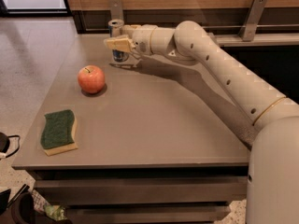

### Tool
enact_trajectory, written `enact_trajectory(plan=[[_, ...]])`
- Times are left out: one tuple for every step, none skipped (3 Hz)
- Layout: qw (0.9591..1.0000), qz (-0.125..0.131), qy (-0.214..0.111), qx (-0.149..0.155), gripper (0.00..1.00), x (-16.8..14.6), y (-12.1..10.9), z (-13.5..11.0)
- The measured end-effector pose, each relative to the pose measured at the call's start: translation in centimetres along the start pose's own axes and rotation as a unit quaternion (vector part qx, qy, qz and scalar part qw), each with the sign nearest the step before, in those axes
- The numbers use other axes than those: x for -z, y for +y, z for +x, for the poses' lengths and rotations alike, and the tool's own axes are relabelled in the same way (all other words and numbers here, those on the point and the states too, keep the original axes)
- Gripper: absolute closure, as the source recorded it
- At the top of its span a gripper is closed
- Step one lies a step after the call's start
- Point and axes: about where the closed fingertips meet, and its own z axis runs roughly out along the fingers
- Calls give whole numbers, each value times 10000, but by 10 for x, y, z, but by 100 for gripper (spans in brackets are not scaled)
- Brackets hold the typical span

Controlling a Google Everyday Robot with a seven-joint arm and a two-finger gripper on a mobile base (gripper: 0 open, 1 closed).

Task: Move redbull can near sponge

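The redbull can [116, 26] stands upright at the far edge of the table, its silver top and blue bottom showing. My gripper [117, 38] has reached it from the right. It is open, with one cream finger [119, 44] across the front of the can's middle and the other behind it, so the can stands between the jaws. The can rests on the table. The sponge [58, 130], green on top with a yellow base, lies flat near the front left corner, far from the can.
A red-orange apple [91, 79] sits on the table [159, 125] between the can and the sponge. A wooden wall with metal brackets [253, 16] runs along the back. My arm [219, 69] spans the right half of the table.
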Motion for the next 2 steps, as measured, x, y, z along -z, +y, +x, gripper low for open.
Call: enact_trajectory(plan=[[10000,-21,-1,-2,62,-2,2,0],[10000,-43,-3,-4,85,-5,4,0]])
